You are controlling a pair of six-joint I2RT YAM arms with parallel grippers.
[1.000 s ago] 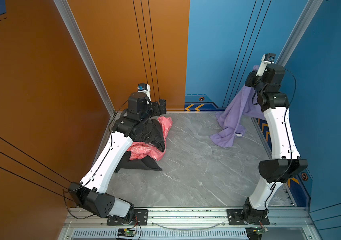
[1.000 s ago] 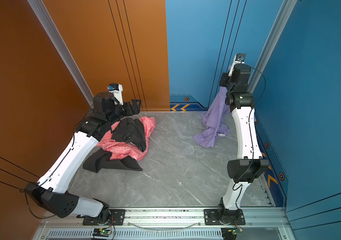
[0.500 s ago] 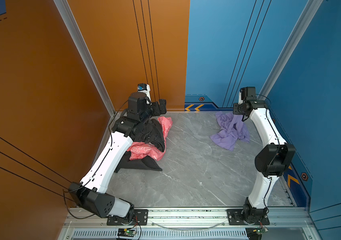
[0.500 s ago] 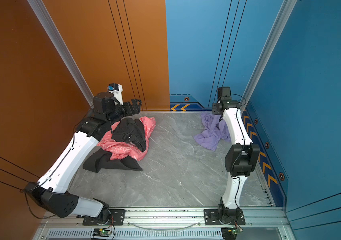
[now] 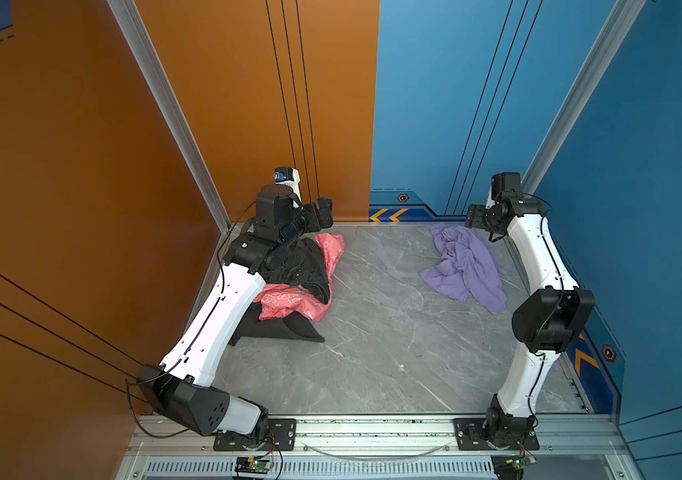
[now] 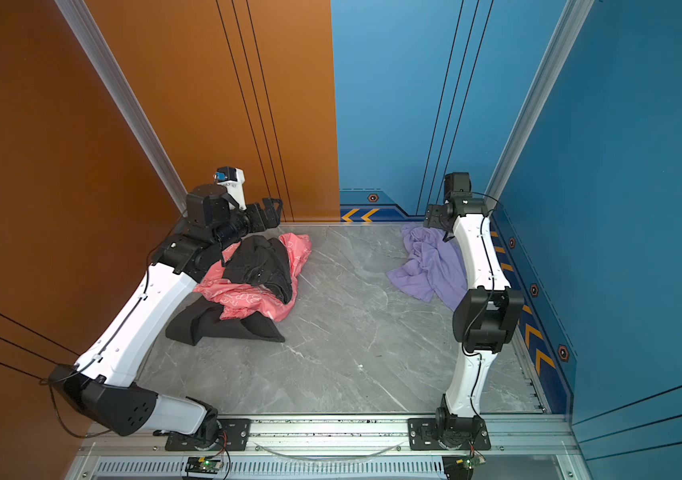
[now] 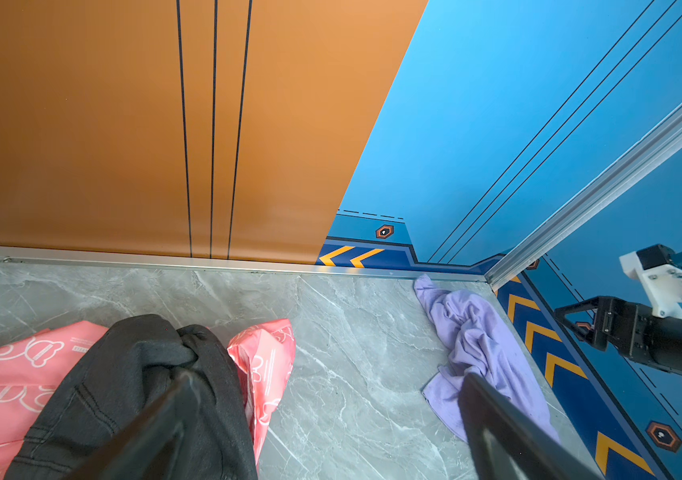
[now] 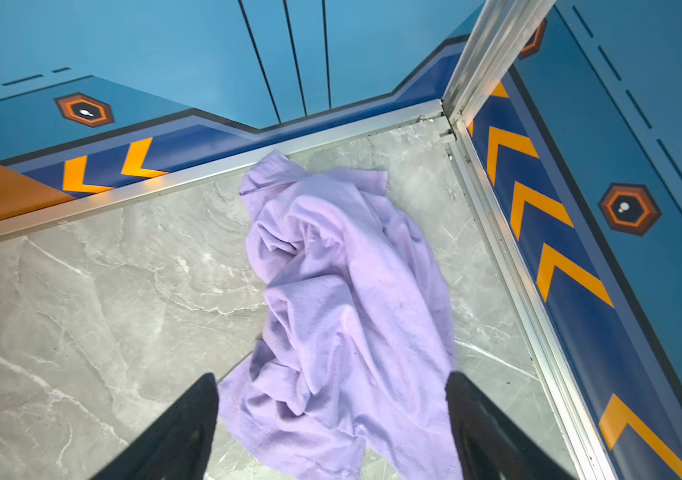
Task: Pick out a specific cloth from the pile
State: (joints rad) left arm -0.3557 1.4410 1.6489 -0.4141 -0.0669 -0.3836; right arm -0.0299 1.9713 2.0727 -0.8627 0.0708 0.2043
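Both top views: the lavender cloth [image 5: 466, 266] lay crumpled on the grey bench [image 5: 372, 353] near the far right corner. It was well apart from the pile [image 5: 302, 282] of coral-pink and black clothes at far left. The right end effector [image 5: 474, 217] hung over the cloth's far end, and the left end effector [image 5: 322, 210] above the pile's far edge. Left wrist view: jaws spread wide with nothing gripped; black garment [image 7: 131, 374] and printed pink fabric [image 7: 264, 357] lay below. Right wrist view: jaws wide apart and empty, with the cloth [image 8: 343, 291] lying loose on the bench beneath.
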